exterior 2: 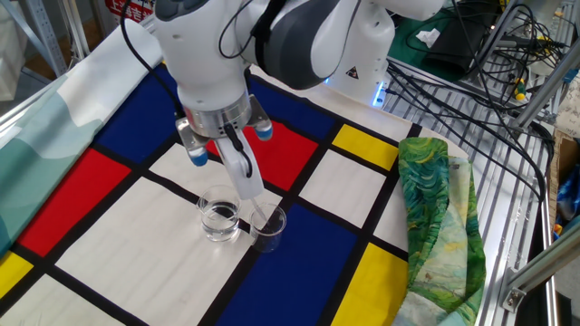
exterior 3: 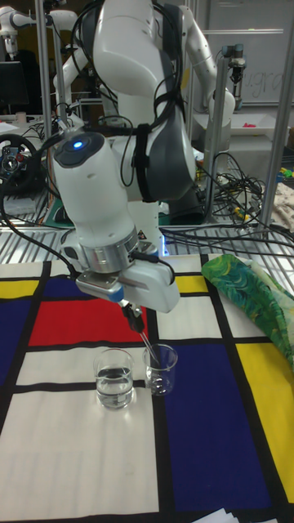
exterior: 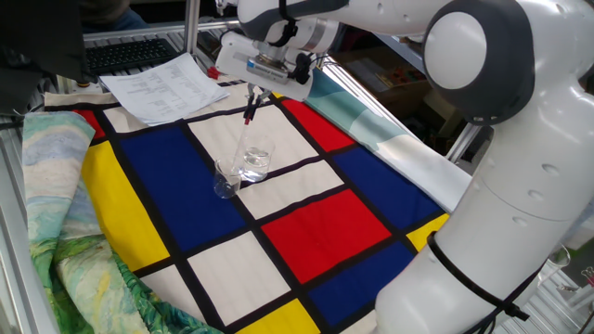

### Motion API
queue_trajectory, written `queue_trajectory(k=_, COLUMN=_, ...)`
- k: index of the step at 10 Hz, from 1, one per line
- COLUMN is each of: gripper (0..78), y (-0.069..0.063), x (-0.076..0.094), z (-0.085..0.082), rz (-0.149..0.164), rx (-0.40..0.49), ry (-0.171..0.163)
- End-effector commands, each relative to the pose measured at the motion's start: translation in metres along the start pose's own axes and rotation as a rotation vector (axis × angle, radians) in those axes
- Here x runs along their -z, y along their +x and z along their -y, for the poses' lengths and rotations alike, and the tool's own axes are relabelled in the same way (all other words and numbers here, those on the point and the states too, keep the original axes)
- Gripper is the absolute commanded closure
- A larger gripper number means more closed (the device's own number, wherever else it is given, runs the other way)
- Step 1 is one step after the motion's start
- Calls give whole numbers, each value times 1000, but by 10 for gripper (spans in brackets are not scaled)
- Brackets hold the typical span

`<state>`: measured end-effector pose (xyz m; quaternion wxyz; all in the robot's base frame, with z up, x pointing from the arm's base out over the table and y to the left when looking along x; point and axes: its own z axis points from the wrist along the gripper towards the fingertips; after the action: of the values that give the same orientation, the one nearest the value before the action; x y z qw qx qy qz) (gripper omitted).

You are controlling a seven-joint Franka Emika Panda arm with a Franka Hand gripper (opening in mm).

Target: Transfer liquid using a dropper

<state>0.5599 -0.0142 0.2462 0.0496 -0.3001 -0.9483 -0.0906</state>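
My gripper (exterior: 253, 96) (exterior 3: 132, 311) is shut on the dropper (exterior: 244, 134) just by its red bulb. The dropper hangs tilted, and its clear tube (exterior 3: 147, 341) reaches down into the smaller empty-looking beaker (exterior: 225, 182) (exterior 2: 268, 227) (exterior 3: 162, 369). Right beside it stands a wider beaker (exterior: 254, 163) (exterior 2: 220, 221) (exterior 3: 114, 377) about half full of clear liquid (exterior 3: 114, 382). In the other fixed view the white gripper body hides the bulb. Both beakers stand on a cloth of red, blue, yellow and white squares (exterior: 316, 223).
Papers (exterior: 167, 83) and a keyboard (exterior: 128, 54) lie at the far side of the table. A green patterned cloth (exterior 2: 437, 208) (exterior: 56, 195) is bunched along one edge, and a teal cloth (exterior: 371, 125) along another. Cables (exterior 2: 471, 68) run over a wire shelf beside the robot base.
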Motion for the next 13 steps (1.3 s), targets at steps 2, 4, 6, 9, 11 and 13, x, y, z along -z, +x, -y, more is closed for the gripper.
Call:
queue_trajectory(k=2, gripper=758, y=2, x=-7, z=-1, rz=18, rx=1, ry=6)
queue_trajectory(k=4, gripper=758, y=4, x=-11, z=-1, rz=21, rx=7, ry=9)
queue_trajectory(k=6, gripper=758, y=4, x=-12, z=-1, rz=25, rx=9, ry=13)
queue_trajectory(k=9, gripper=758, y=6, x=-16, z=-1, rz=34, rx=1, ry=19)
queue_trajectory(k=11, gripper=758, y=10, x=-21, z=-3, rz=52, rx=-8, ry=21)
queue_trajectory(k=13, gripper=758, y=12, x=-24, z=-3, rz=64, rx=-12, ry=24)
